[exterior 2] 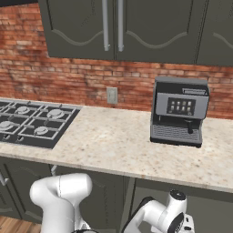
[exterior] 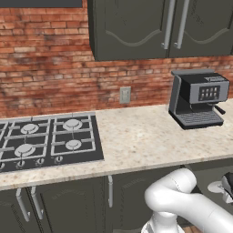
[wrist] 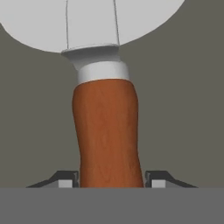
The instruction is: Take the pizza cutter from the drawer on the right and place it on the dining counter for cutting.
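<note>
The pizza cutter [wrist: 107, 127] filled the middle of the hand view, seen very close. Its short reddish-brown handle, with a wood-like grain, ran upward from the bottom of that view and bent slightly along its length. A pale silvery collar capped the handle's upper end, and above it spread the broad, rounded, light grey metal head, cut off by the top edge. The handle's lower end sat between two dark fingertips [wrist: 65, 179], one close on each side. Behind the cutter lay a plain dark grey surface.

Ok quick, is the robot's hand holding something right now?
Hand: closed on the pizza cutter, one finger on each side of its brown handle.
</note>
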{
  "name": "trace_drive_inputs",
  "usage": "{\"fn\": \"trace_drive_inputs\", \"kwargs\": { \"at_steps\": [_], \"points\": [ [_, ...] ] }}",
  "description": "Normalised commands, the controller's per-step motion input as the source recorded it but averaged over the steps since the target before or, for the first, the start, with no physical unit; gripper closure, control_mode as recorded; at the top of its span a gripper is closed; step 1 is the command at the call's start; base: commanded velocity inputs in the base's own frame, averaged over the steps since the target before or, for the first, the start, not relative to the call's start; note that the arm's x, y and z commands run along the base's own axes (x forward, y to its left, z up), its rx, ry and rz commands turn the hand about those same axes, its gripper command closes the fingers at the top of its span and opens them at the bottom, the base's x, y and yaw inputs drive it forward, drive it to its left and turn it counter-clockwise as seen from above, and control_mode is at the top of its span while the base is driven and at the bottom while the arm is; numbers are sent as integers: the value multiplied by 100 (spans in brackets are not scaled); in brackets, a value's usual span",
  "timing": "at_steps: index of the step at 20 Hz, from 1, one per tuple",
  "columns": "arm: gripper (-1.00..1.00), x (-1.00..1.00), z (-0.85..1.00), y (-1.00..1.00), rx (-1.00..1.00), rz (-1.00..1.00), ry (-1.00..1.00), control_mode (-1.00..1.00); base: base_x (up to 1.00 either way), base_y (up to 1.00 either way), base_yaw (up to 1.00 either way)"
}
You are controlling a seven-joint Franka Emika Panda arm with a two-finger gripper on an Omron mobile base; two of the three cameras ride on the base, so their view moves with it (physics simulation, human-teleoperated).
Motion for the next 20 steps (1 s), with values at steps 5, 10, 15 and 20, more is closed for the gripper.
{"fn": "trace_drive_inputs", "kwargs": {
  "at_steps": [5, 10, 15, 20],
  "points": [
    [100, 0, 0, 0, 0, 0, 0, -100, 0, 0, 0],
    [100, 0, 0, 0, 0, 0, 1, -100, 0, 0, 0],
    [100, -4, 1, 0, 0, 0, 0, -100, 0, 0, 0],
    [100, -10, 11, -11, 0, 0, 0, -100, 0, 0, 0]
  ]
}}
